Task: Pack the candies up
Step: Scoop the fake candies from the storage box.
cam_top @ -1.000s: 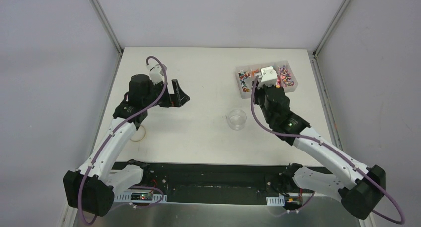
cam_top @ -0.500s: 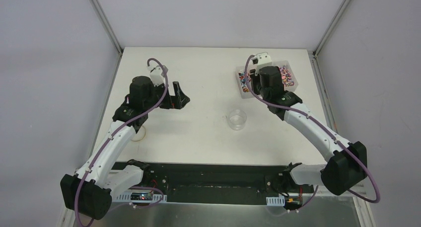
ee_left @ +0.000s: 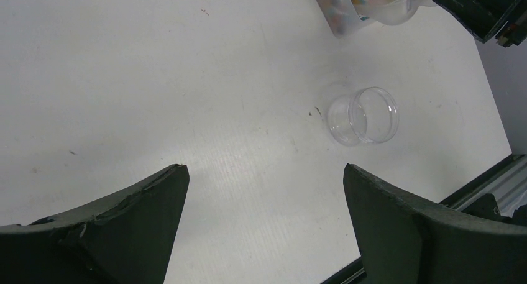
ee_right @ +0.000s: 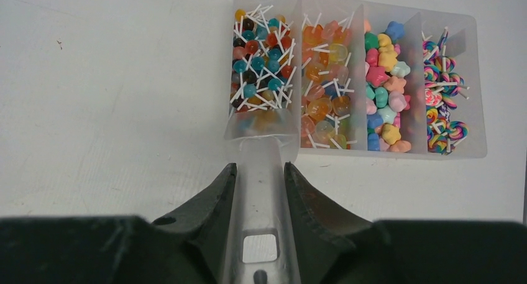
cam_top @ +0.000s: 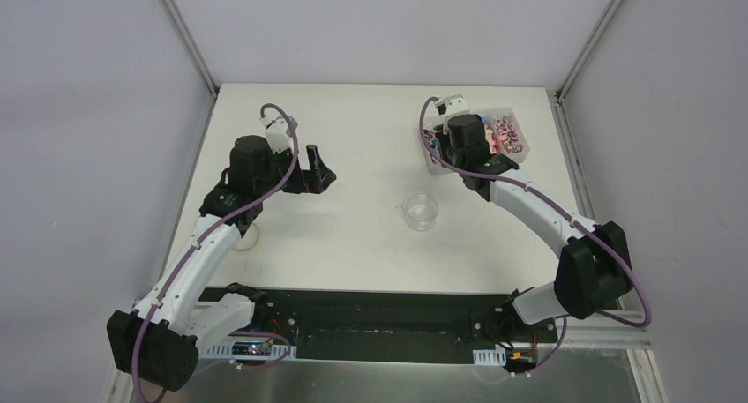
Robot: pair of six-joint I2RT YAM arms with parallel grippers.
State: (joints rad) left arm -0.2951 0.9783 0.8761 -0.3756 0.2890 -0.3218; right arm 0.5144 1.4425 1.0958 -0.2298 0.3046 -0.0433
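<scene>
The candies (ee_right: 323, 91) fill a clear divided box (ee_right: 385, 153): lollipop balls on white sticks in two compartments, star and bear shapes in a third, swirl lollipops in the fourth. My right gripper (ee_right: 260, 166) is shut on the handle of a clear plastic scoop (ee_right: 260, 191). The scoop's mouth rests at the near end of the leftmost compartment. From above, the right wrist covers part of the box (cam_top: 437, 167). My left gripper (ee_left: 264, 169) hangs open and empty over bare table, left of the small clear jar (ee_left: 363, 116).
The empty jar (cam_top: 422, 212) stands mid-table, in front of the box. A small pale round thing (cam_top: 250, 235) lies under the left arm. Frame posts and grey walls close in the table on three sides.
The right arm has come lower and turned its wrist over the box. The left arm has hardly moved.
</scene>
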